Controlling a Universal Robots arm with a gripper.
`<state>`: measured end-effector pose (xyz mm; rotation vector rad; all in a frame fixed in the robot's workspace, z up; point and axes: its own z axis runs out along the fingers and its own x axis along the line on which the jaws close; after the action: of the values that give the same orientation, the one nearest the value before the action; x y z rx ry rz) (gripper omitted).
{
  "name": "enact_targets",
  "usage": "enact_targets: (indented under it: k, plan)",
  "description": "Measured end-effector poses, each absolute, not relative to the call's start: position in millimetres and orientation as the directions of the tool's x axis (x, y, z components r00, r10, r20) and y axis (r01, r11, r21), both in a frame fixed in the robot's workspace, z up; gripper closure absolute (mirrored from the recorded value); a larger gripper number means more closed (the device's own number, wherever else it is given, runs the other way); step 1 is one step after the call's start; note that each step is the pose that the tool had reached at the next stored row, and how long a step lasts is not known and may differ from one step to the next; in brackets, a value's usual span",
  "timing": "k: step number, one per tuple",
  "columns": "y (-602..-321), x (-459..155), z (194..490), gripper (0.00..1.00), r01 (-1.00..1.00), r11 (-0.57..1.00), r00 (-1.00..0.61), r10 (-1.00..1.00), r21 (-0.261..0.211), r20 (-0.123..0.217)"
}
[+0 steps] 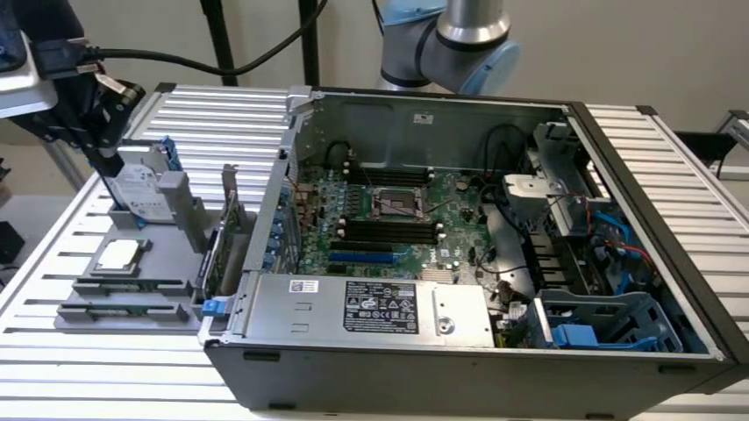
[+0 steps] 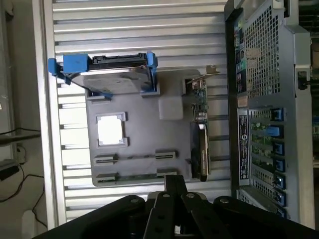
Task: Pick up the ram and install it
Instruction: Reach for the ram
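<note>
Approach step: the clenched, empty gripper (image 2: 174, 181) hovers above the grey parts tray (image 2: 144, 134). The ram (image 1: 126, 308) lies untouched at the exterior view's lower left. Grasping it likely needs parted jaws aligned along its thin edge.

The arm (image 1: 462, 39) rises behind the computer case (image 1: 468, 368), its silver tube and pale blue joint standing above the case's back wall. The wrist reaches out past the case's side on the exterior view's left. The gripper (image 1: 107, 151) hangs there, outside the case, pointing downward. Its black fingers (image 2: 172, 185) are pressed together into one narrow tip, with nothing held between them.
</note>
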<state>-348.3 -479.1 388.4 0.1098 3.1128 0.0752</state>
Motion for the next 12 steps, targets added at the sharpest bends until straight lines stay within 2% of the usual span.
enact_targets:
  k: [12]
  plan:
    - [-496.4,-367.4,379.5,0.89,0.071,0.996,-0.997,0.071,0.048,-0.008]
